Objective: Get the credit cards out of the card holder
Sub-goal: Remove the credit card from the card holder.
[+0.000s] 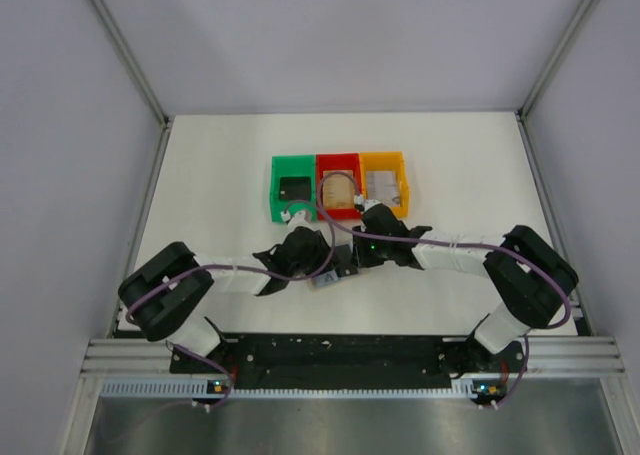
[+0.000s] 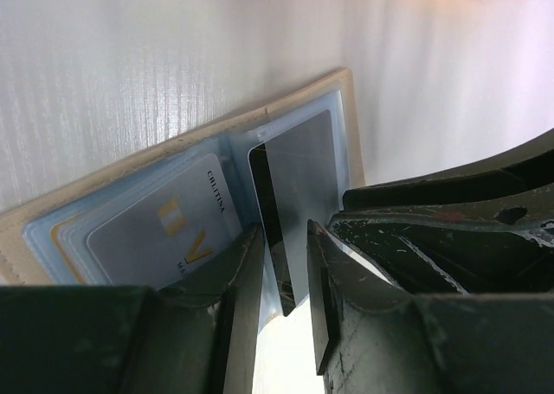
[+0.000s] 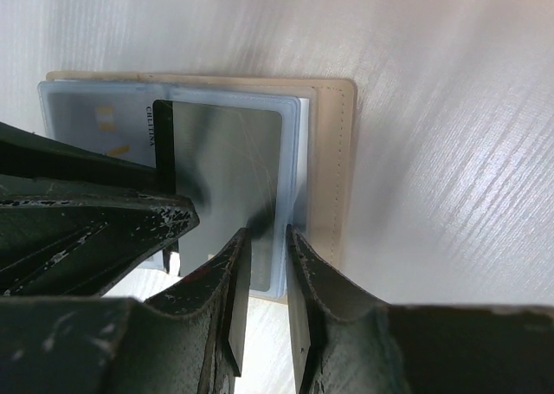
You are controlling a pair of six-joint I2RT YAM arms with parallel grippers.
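Left gripper [image 2: 284,229]: my jaws stand a little apart, straddling the near end of the grey card [image 2: 303,169]. I cannot tell whether the pads actually bite on it.
Right gripper [image 3: 267,234]: there is a narrow gap between my jaws, with the tips over the near edge of the clear sleeve [image 3: 293,151]. I cannot tell whether they are pinning or pinching it.
Card holder [image 3: 333,169]: it lies open and flat on the table [image 1: 480,175], on the near side of the bins and under both my grippers.
Step in hand, as I judge it: drawing the grey card out of its pocket.
Method, left: take the card edge alone, not the sleeve film, and pull low and straight along the line of the pocket.
Method, right: bear down on the holder so it does not travel with the card. Stay off the card itself, or I trap it in the pocket.
Risk: if the card twists, it may jam in the sleeve.
Hidden, wrist views: my fingers cover part of the card's near edge and the pocket mouth.
Hidden, left panel: a lettered card [image 2: 164,229] shows. How many more lie beneath it is unclear.
Hidden, top view: the grippers cover part of the holder.
Unreadable: the contents of the green bin [image 1: 274,185], the red bin [image 1: 338,158] and the orange bin [image 1: 384,157].
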